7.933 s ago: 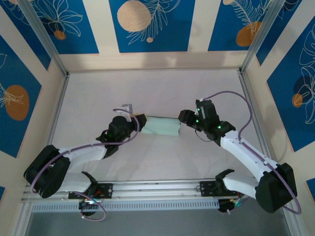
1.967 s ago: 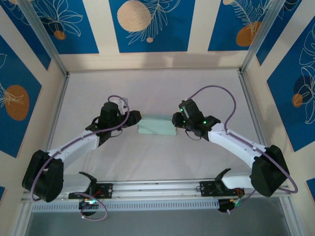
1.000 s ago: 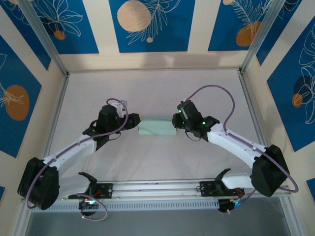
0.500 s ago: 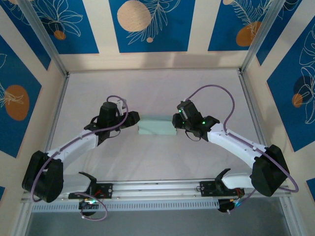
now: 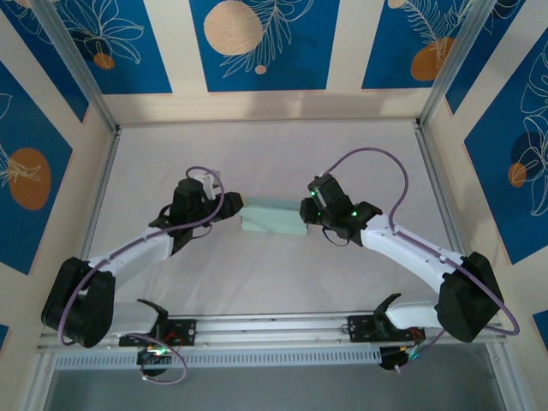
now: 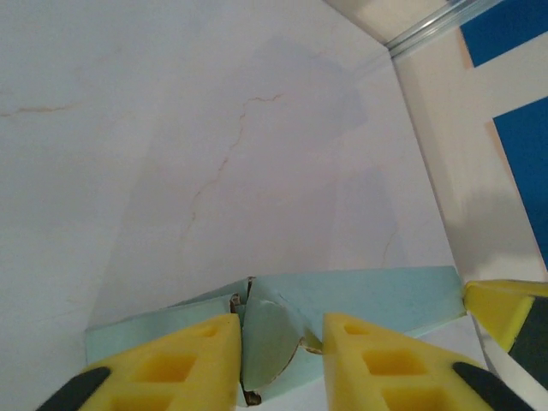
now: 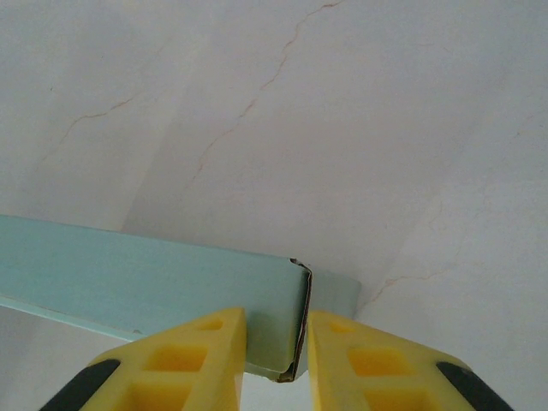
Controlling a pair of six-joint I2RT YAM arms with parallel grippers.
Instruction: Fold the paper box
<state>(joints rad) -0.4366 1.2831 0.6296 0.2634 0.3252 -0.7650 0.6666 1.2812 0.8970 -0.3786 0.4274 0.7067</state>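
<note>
As the left gripper point(image 6: 281, 324) narrowed its parted fingers point(image 6: 197, 351) around the left end flap point(image 6: 270, 347) of the paper box point(image 5: 272, 218) lying mid-way across the table point(image 5: 274, 154), the right gripper point(image 7: 276, 315) was clamped on its right end; tucking seemed next.

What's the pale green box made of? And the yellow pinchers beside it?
The paper box looks like thin card, matte pale green: its end flap curls and its cut edges are thin. The yellow jaws look like hard plastic, dull finished, with moulded-looking hollow pockets; I can't be sure.
</note>
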